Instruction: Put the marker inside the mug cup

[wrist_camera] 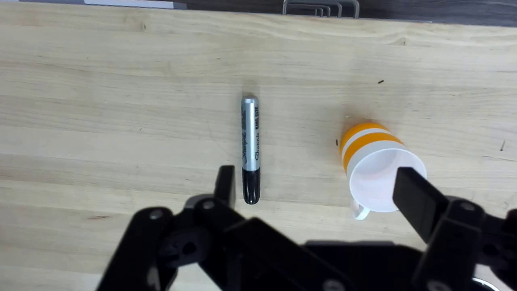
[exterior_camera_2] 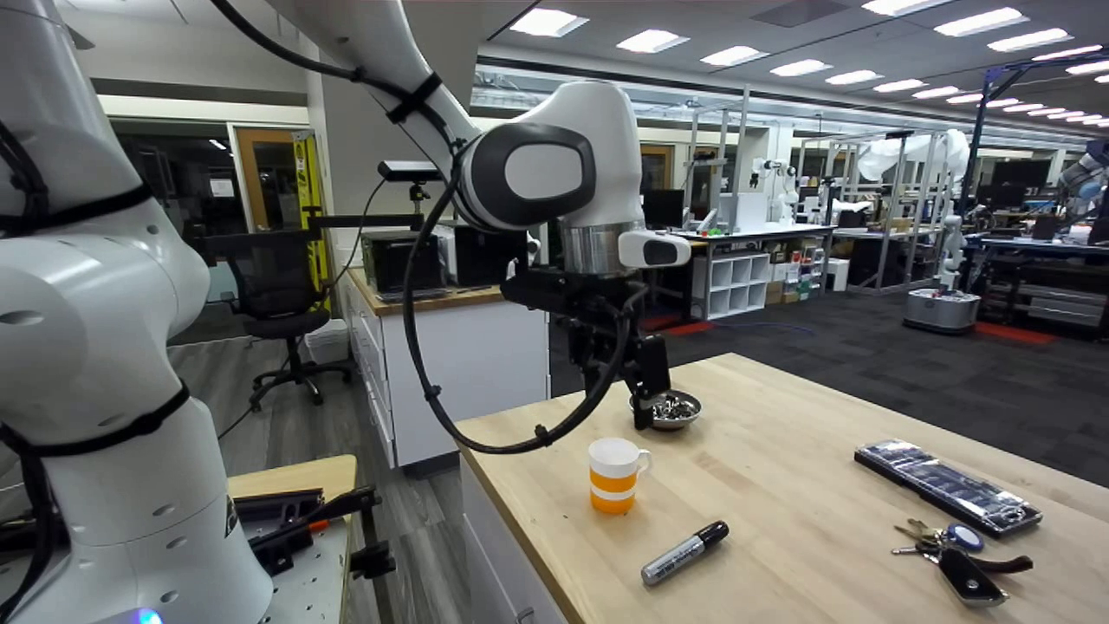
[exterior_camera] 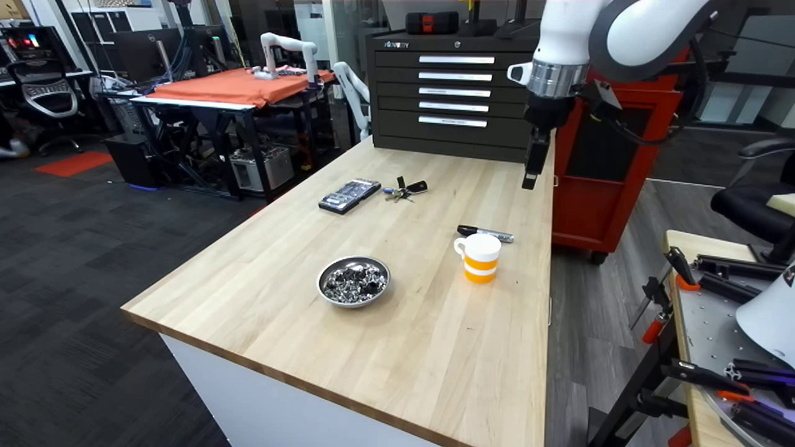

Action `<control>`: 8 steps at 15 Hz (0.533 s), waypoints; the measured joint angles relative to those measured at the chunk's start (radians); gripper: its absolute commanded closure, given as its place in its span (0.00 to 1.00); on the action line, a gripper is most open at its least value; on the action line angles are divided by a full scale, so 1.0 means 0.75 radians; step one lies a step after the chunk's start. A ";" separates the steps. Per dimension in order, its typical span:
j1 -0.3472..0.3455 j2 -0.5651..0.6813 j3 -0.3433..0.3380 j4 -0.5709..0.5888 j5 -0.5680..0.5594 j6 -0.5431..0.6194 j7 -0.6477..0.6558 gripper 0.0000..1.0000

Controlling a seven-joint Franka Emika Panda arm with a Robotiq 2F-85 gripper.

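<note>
The marker (exterior_camera: 490, 234) lies flat on the wooden table, silver-grey with a black cap; it shows also in an exterior view (exterior_camera_2: 680, 556) and in the wrist view (wrist_camera: 251, 137). The mug cup (exterior_camera: 481, 264), orange and white with a white inside, stands upright beside it, handle visible; it is also in an exterior view (exterior_camera_2: 612, 481) and in the wrist view (wrist_camera: 365, 146). My gripper (wrist_camera: 316, 171) is open and empty, held above the table; it shows in both exterior views (exterior_camera: 529, 181) (exterior_camera_2: 643, 412). In the wrist view one finger appears left of the marker's cap, the other overlaps the mug's opening.
A metal bowl (exterior_camera: 353, 305) with shiny bits sits on the table (exterior_camera: 404, 360). A flat dark case (exterior_camera: 349, 196) and a bunch of keys (exterior_camera: 404, 190) lie farther back. A dark drawer chest (exterior_camera: 453, 93) stands at one table end. The table edge runs near the marker and mug.
</note>
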 measured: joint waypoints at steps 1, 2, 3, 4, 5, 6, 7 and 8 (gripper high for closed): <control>-0.005 0.033 -0.002 0.003 0.000 0.027 -0.007 0.00; -0.009 0.065 -0.005 0.006 0.000 0.057 -0.012 0.00; -0.012 0.095 -0.008 0.011 0.000 0.082 -0.017 0.00; -0.014 0.125 -0.014 0.018 0.000 0.107 -0.021 0.00; -0.017 0.155 -0.018 0.027 0.000 0.126 -0.028 0.00; -0.019 0.181 -0.021 0.040 0.011 0.129 -0.039 0.00; -0.020 0.202 -0.022 0.053 0.019 0.129 -0.046 0.00; -0.020 0.216 -0.022 0.064 0.022 0.129 -0.047 0.00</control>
